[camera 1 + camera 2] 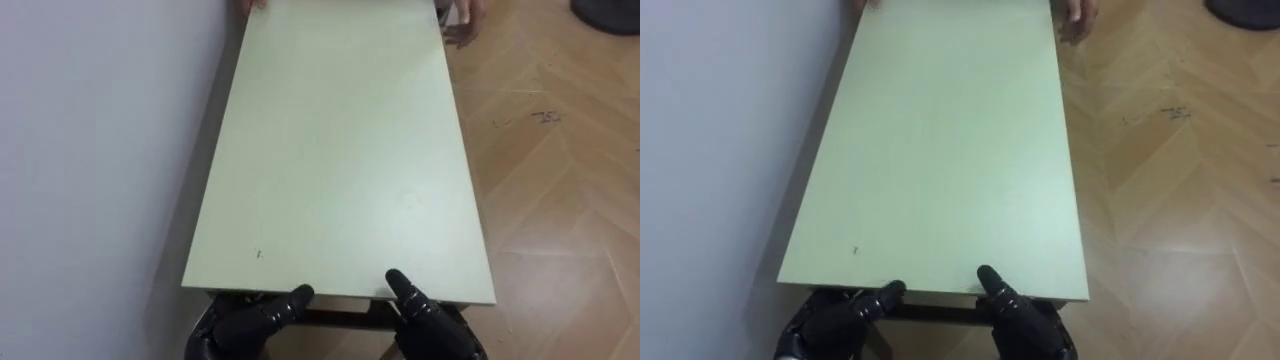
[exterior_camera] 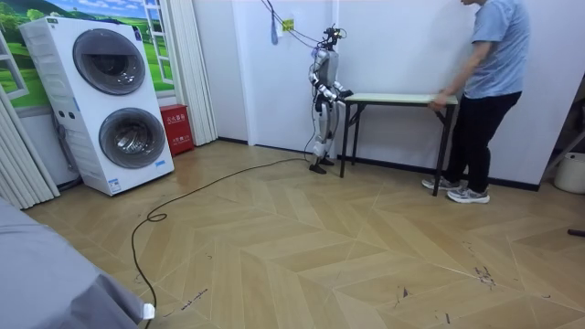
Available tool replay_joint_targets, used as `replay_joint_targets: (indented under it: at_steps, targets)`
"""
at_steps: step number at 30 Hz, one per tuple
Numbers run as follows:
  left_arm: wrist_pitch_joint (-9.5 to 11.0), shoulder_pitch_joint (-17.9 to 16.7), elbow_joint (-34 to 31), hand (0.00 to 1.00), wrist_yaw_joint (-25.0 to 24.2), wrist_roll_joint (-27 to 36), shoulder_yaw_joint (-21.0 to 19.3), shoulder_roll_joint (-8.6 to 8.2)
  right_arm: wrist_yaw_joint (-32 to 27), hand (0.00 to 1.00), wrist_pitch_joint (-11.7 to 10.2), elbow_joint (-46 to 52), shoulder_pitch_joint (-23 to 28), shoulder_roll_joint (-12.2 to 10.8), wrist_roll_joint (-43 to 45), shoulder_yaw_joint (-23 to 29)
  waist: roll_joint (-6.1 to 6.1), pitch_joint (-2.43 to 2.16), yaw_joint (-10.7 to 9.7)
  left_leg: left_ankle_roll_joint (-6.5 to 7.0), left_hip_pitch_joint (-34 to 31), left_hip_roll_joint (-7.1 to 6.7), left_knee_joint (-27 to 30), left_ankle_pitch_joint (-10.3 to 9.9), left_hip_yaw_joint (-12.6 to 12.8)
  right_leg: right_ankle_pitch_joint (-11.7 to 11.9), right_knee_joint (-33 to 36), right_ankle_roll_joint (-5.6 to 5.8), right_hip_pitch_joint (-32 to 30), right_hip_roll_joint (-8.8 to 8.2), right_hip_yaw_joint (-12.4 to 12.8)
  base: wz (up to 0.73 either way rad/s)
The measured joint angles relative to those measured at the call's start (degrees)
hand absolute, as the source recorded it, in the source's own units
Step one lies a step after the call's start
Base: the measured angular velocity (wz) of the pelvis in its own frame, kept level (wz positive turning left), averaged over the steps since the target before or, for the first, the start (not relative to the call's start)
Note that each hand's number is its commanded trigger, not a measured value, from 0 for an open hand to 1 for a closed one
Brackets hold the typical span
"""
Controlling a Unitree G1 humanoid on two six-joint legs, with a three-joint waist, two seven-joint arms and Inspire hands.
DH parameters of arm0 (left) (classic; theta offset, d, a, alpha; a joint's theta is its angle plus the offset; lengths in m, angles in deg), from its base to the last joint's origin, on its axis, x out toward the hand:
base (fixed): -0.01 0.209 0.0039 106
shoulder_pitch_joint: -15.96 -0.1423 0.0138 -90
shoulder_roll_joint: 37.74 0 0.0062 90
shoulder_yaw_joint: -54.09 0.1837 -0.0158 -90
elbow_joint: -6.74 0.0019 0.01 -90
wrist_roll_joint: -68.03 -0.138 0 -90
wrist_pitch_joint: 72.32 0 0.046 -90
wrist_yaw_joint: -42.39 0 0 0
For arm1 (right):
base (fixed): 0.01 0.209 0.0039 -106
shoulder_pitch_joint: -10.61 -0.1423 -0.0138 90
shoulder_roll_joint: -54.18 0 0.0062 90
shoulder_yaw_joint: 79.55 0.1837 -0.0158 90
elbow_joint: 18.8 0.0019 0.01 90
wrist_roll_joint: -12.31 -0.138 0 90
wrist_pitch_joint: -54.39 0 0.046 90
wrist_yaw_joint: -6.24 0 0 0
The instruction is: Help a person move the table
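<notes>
We see wood floor (image 1: 560,200), a white wall (image 1: 90,150) at nine o'clock, the pale green table (image 1: 340,150) alongside it. A person (image 2: 494,64) grips its twelve o'clock end; at six o'clock left hand (image 1: 250,325) and right hand (image 1: 430,320) clamp its edge.

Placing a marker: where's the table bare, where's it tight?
Whole table top is bare, from left hand and right hand at the near edge to the person's hands at the far end. Tight: the wall side. Floor on the right is open.

Pale green table (image 1: 340,150), tan herringbone wood floor (image 1: 560,200).
</notes>
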Motion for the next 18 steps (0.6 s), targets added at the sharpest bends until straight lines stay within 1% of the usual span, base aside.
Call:
replay_joint_targets:
  at_steps: [3, 5, 6, 7, 11, 16, 18]
  targets:
    - [0.0, -0.06, 0.65, 0.0, -0.9, -0.06, -0.25, -0.1, 2.39, 0.0, 0.21, -0.04, 0.16, 0.51, 0.01, -0.2, 0.26, -0.19, 0.09, -0.04, 0.86, 0.22, -0.2, 0.02, 0.14, 0.28, -0.29, -0.19, 0.89, 0.25, -0.07, -0.03]
    - [0.0, -0.19, 1.75, 0.0, -1.74, -0.02, -0.32, -0.08, 4.15, 0.0, 0.62, -0.73, 0.98, 1.65, 0.17, -0.15, 0.53, -0.85, 0.05, -0.23, 2.17, 0.3, -0.82, 0.14, 0.21, 0.63, -1.17, -0.25, 2.21, 0.42, -0.18, 0.0]
    - [0.02, -0.28, 2.22, 0.0, -1.84, -0.01, -0.38, 0.03, 4.93, 0.0, 0.63, -1.21, 1.19, 2.01, 0.3, -0.16, 0.6, -1.05, 0.06, -0.24, 2.77, 0.3, -0.89, 0.14, 0.31, 0.63, -1.34, -0.25, 2.9, 0.52, -0.18, -0.03]
    - [0.02, -0.4, 2.26, 0.0, -1.84, 0.0, -0.4, 0.12, 5.32, 0.0, 0.65, -1.46, 1.2, 2.1, 0.34, -0.16, 0.55, -1.16, 0.04, -0.24, 2.9, 0.29, -0.89, 0.13, 0.34, 0.65, -1.52, -0.28, 3.11, 0.57, -0.18, 0.0]
    - [0.04, -0.63, 2.56, 0.0, -2.06, 0.1, -0.36, 0.22, 7.32, 0.0, 0.8, -1.57, 1.75, 2.8, 0.54, -0.21, 0.31, -1.24, 0.14, -0.47, 3.25, 0.34, -0.92, 0.26, 0.39, 0.93, -1.93, -0.53, 3.55, 0.86, -0.13, 0.0]
    - [0.04, -0.97, 3.85, 0.0, -2.55, 0.09, -0.46, 0.24, 8.58, 0.0, 1.09, -1.7, 1.87, 3.58, 1.89, -0.13, 0.19, -1.18, 0.15, -0.54, 3.13, 0.35, -1.01, 0.31, 0.4, 0.93, -2.25, -0.55, 3.48, 0.93, -0.02, 0.0]
    - [0.33, -0.63, 6.56, 0.0, -3.47, -0.18, -0.92, 0.27, 10.32, 0.0, 0.97, -3.22, 1.51, 3.5, 4.45, 0.62, 0.04, -1.25, 0.06, -0.55, 3.29, 0.37, -1.16, 0.32, 0.35, 0.95, -2.63, -0.56, 3.74, 1.03, 0.1, 0.0]
